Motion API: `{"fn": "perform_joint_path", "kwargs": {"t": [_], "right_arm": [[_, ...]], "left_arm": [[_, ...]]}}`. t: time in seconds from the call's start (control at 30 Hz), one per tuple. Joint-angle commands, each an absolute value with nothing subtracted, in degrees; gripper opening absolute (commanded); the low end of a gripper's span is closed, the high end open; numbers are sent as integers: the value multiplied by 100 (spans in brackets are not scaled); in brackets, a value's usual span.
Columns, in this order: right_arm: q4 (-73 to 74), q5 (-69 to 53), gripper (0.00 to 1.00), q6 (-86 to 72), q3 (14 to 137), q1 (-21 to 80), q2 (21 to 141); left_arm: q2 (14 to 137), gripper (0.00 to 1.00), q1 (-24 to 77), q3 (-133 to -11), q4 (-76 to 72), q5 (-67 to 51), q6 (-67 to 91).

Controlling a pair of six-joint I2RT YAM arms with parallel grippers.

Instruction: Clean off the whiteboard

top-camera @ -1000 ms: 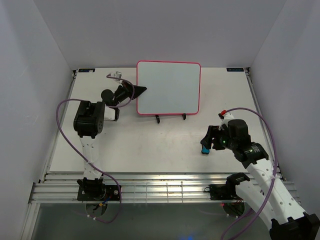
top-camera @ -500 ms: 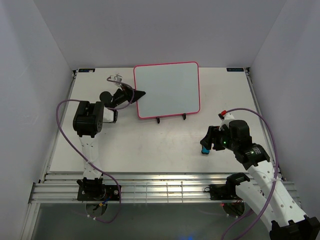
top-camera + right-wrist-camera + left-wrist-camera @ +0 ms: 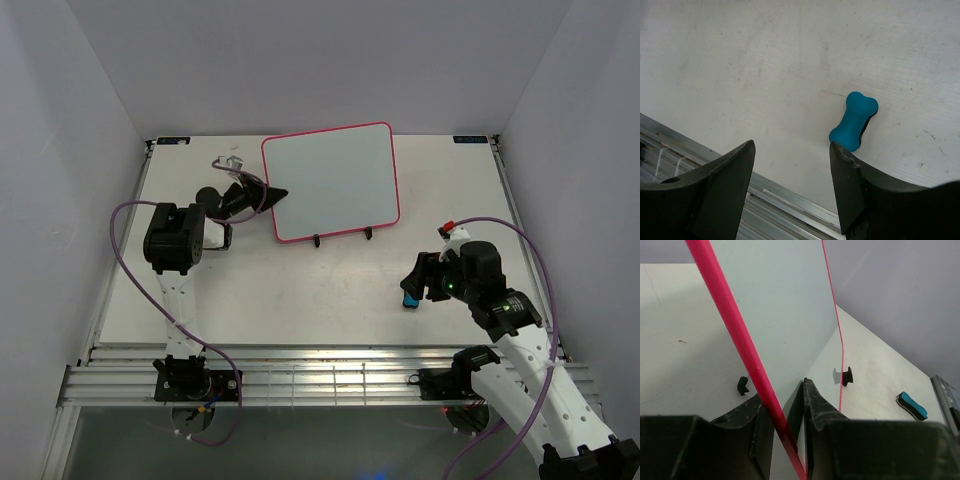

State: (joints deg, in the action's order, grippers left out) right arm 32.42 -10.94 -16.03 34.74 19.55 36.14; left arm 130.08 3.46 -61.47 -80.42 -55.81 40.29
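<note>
The whiteboard (image 3: 332, 185), looking clean, has turned leftward. The left tool (image 3: 784, 402) straddles its pink edge; whether it grips, I cannot tell. The right tool (image 3: 790, 150) stands wide near the eraser (image 3: 854, 121).

One whiteboard (image 3: 330, 182), one eraser (image 3: 410, 299) (blue, bone-shaped), one wire stand (image 3: 316, 240), two robot arms (image 3: 178, 285) (image 3: 520, 345).

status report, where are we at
left end effector straddles whiteboard edge, grip unclear. right end effector open near blue eraser. whiteboard blank, on wire stand. nothing blocking.
</note>
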Motion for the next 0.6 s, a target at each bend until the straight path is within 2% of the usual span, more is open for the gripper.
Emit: {"fn": "perform_joint_path", "kwargs": {"t": [0.0, 0.13, 0.17, 0.2, 0.57], "right_arm": [[2979, -1213, 67, -1520, 3630, 1942, 3516], [2962, -1222, 68, -1521, 3612, 1942, 3498], [2953, -1239, 68, -1521, 3621, 1942, 3498], [2944, -1257, 68, -1521, 3604, 1942, 3498], [2892, -1257, 70, -1485, 3577, 1942, 3516]], "left_arm": [[13237, 33, 220, -5889, -9650, -5880, 2355], [13087, 49, 220, -5775, -9642, -5626, 2382], [13061, 59, 220, -5748, -9642, -5582, 2364], [13017, 98, 220, -5739, -9642, -5572, 2338], [12596, 98, 167, -5353, -9633, -5020, 2346]]}}
